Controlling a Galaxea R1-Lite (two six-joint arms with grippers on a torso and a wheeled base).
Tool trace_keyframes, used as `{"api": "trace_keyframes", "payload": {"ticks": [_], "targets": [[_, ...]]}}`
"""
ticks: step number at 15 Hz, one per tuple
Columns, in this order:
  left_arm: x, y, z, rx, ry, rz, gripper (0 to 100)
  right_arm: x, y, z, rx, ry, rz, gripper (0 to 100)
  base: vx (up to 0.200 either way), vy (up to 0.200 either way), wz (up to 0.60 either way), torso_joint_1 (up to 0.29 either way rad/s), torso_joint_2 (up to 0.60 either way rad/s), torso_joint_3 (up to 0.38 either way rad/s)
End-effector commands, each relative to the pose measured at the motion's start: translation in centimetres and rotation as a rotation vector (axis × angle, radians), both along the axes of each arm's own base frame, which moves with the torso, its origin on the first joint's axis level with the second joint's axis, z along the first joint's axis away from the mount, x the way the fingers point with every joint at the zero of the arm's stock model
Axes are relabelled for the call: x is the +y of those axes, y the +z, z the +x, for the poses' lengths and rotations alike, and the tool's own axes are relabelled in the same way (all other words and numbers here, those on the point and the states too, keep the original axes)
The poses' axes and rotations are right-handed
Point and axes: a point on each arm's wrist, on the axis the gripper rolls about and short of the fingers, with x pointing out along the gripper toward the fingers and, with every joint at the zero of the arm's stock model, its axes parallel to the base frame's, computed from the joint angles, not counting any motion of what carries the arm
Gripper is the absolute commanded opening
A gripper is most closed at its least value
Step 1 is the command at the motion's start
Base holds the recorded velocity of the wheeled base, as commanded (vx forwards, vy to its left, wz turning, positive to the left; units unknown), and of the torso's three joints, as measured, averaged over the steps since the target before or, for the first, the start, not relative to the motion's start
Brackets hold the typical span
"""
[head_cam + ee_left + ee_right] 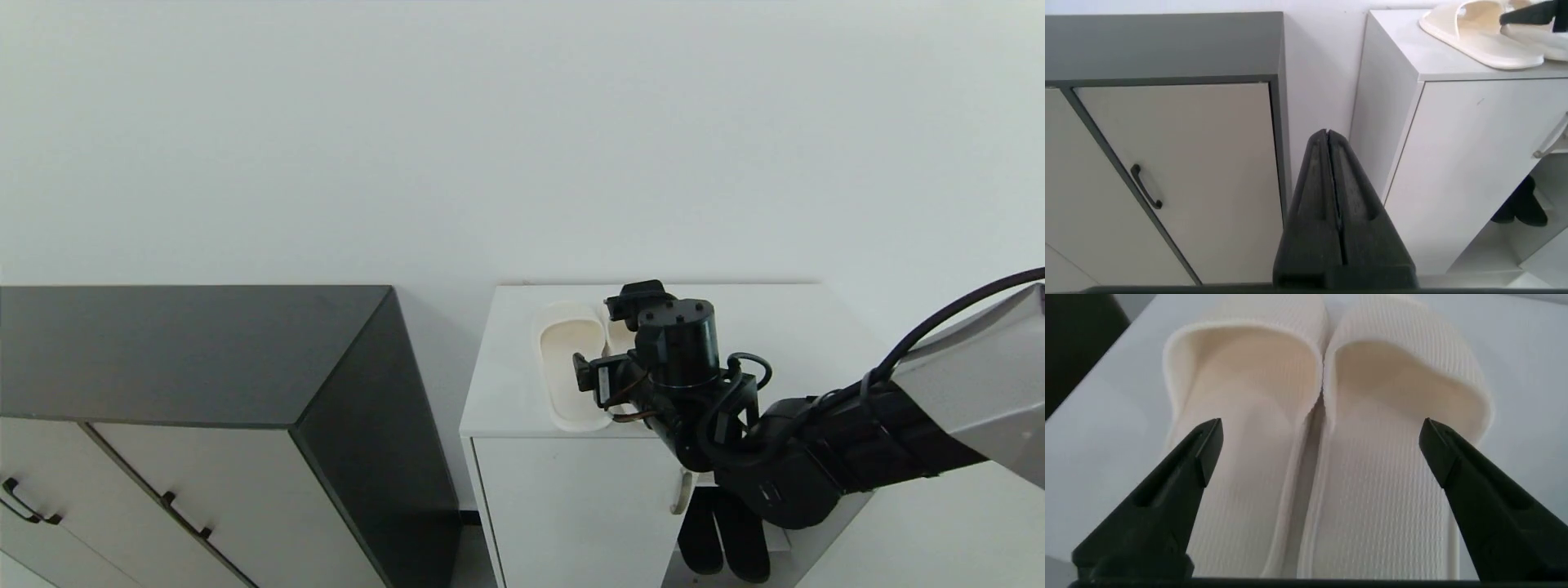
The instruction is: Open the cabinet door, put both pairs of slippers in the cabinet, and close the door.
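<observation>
You're holding the right gripper (1323, 445) with fingers spread wide astride the cream slippers (567, 371) on top of the white cabinet (571, 506), likely so one squeeze takes both, while the left gripper (1328, 139) is hanging closed in front of it.

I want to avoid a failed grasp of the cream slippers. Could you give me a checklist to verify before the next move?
1. The right gripper is open: ok.
2. The cream slippers lie together on the white cabinet top: ok.
3. The pair sits between its fingers: ok.
4. The left gripper is shut, away from the pair: ok.
5. The white cabinet is open enough: cannot tell.
6. The black slippers are already inside: ok.
</observation>
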Motion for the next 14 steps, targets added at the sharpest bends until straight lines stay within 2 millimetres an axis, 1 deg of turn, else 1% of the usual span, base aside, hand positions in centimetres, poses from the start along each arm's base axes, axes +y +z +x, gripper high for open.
{"api": "trace_keyframes", "payload": {"ticks": [1, 2, 3, 7, 11, 12, 14], "targets": [[0.0, 0.0, 0.0, 0.000, 0.000, 0.000, 0, 0.7, -0.5, 0.1, 0.005, 0.011, -0.004, 100, 0.000, 0.000, 0.00, 0.000, 0.00, 0.000], [0.0, 0.0, 0.0, 0.000, 0.000, -0.002, 0, 1.1, -0.8, 0.8, 0.009, 0.006, -0.007, 100, 0.000, 0.000, 0.00, 0.000, 0.00, 0.000], [0.0, 0.0, 0.0, 0.000, 0.000, -0.002, 0, 1.2, -1.0, 1.4, 0.013, -0.003, -0.007, 100, 0.000, 0.000, 0.00, 0.000, 0.00, 0.000], [0.0, 0.0, 0.0, 0.000, 0.000, -0.003, 0, 1.6, -2.0, 4.6, 0.008, -0.048, 0.004, 100, 0.000, 0.000, 0.00, 0.000, 0.00, 0.000], [0.0, 0.0, 0.0, 0.000, 0.001, -0.005, 0, 1.8, -1.8, 5.6, 0.015, -0.059, -0.002, 100, 0.000, 0.000, 0.00, 0.000, 0.00, 0.000], [0.0, 0.0, 0.0, -0.002, 0.001, -0.005, 0, 1.8, -1.9, 6.1, 0.013, -0.066, -0.001, 100, 0.000, 0.000, 0.00, 0.000, 0.00, 0.000], [0.0, 0.0, 0.0, -0.002, 0.001, -0.005, 0, 1.8, -1.9, 6.4, 0.011, -0.071, 0.001, 100, 0.000, 0.000, 0.00, 0.000, 0.00, 0.000]]}}
